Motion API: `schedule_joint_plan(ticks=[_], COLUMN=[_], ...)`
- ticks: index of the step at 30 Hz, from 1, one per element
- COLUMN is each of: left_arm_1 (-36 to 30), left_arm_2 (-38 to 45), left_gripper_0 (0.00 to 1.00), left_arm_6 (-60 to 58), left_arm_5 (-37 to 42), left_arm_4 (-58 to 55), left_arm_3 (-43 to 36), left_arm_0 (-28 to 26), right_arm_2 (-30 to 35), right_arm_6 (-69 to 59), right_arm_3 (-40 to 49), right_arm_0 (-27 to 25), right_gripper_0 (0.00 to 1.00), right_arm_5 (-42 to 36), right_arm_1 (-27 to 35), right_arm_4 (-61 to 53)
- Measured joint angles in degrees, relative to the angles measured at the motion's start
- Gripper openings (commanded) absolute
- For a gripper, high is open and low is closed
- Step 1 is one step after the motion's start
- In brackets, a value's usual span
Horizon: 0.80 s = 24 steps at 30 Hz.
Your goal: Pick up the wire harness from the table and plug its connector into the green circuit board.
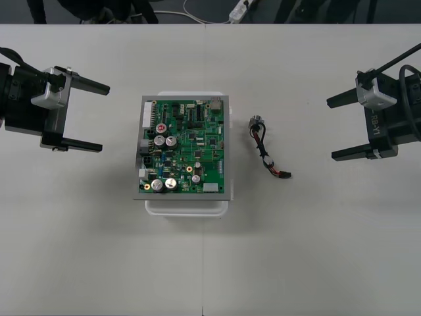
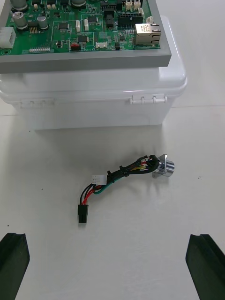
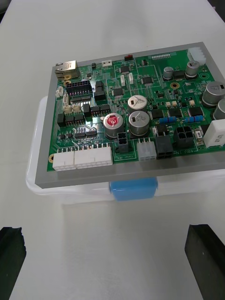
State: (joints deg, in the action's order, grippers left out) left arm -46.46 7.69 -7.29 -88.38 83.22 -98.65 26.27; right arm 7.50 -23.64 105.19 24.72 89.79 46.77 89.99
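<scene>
The green circuit board (image 1: 183, 147) sits on its white base (image 1: 187, 207) in the middle of the table. The wire harness (image 1: 265, 149) lies loose on the table just right of the board, its round metal socket (image 1: 255, 122) at the far end and its small black plug (image 1: 285, 174) at the near end. My right gripper (image 1: 343, 128) waits open at the right, some way from the harness. My left gripper (image 1: 93, 116) stands open at the left of the board. From the right wrist the harness (image 2: 123, 176), plug (image 2: 83, 215) and socket (image 2: 164, 167) lie ahead between the wide-apart fingers (image 2: 206, 262), before the board (image 2: 84, 23).
The board (image 3: 136, 112) on its white base (image 3: 47, 187) fills the left wrist view, with a blue tab at the base's near side. A white power strip (image 1: 239, 9) and cables lie on the dark floor beyond the table's far edge.
</scene>
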Motion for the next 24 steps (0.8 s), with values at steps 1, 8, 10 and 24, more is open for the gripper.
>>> schedule_joint_plan(ticks=[1,8,10,24], left_arm_1=[0.0,0.0,-0.01,-0.96], left_arm_2=[0.0,0.0,0.0,-0.47], left_gripper_0=[1.0,1.0,1.0,1.0], left_arm_6=[0.0,-0.16,-0.58,-6.12], left_arm_5=[0.0,0.0,0.0,0.0], left_arm_4=[-0.02,-0.44,-0.57,-4.58], left_arm_3=[0.0,0.0,0.0,0.0], left_arm_0=[0.0,0.0,0.0,0.02], right_arm_2=[0.0,0.0,0.0,-1.14], right_arm_6=[0.0,0.0,0.0,-0.57], right_arm_3=[0.0,0.0,0.0,0.05], right_arm_0=[0.0,-0.01,-0.01,-1.15], right_gripper_0=[0.98,0.98,0.98,0.98], right_arm_5=[0.0,0.0,0.0,0.0], right_arm_1=[0.0,0.0,0.0,-0.16], right_arm_4=[0.0,0.0,0.0,0.01])
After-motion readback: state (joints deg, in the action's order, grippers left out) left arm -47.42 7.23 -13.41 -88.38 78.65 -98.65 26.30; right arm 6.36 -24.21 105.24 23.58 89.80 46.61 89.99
